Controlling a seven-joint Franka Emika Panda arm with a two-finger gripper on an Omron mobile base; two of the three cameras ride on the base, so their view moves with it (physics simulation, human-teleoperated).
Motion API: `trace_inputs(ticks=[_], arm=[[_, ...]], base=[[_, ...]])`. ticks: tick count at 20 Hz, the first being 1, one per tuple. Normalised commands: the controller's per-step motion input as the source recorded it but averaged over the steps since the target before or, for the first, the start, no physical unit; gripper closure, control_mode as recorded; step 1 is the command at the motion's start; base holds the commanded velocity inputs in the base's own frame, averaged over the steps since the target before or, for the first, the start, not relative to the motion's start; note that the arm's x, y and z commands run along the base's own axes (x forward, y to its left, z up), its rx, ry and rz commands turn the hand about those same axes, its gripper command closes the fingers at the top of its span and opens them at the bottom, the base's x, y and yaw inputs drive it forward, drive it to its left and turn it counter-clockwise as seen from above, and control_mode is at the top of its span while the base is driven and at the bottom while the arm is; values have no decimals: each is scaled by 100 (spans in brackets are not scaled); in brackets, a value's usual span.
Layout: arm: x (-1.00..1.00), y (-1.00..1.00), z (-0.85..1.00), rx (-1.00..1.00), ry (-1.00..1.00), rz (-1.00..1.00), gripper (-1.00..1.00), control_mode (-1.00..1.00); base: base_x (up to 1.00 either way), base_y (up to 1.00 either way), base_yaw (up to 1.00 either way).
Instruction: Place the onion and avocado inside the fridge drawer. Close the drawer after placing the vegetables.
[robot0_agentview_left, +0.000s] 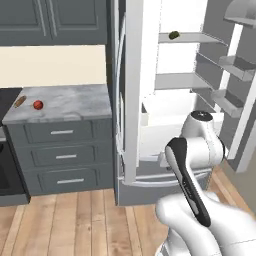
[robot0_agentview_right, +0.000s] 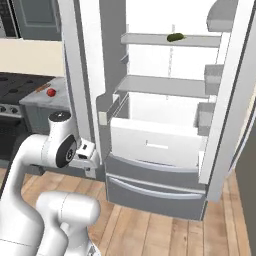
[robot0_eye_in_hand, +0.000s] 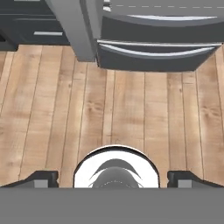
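The onion (robot0_agentview_left: 38, 105) sits on the grey marble surface (robot0_agentview_left: 75, 102) left of the open fridge, beside what may be a bread loaf (robot0_agentview_left: 20, 102). The white fridge drawer (robot0_agentview_right: 155, 142) stands pulled out. The tool (robot0_eye_in_hand: 112, 179), fingers spread wide and empty, points down at the wooden floor (robot0_eye_in_hand: 109, 109).

Onion (robot0_agentview_left: 38, 104) sits on counter (robot0_agentview_left: 75, 102) beside fridge.
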Motion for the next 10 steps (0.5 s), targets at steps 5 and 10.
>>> trace_inputs(ticks=[5, 10], arm=[[0, 0, 0, 0, 0, 0, -100, 100], [0, 0, 0, 0, 0, 0, -100, 100]], base=[[-5, 100, 0], [17, 100, 0]])
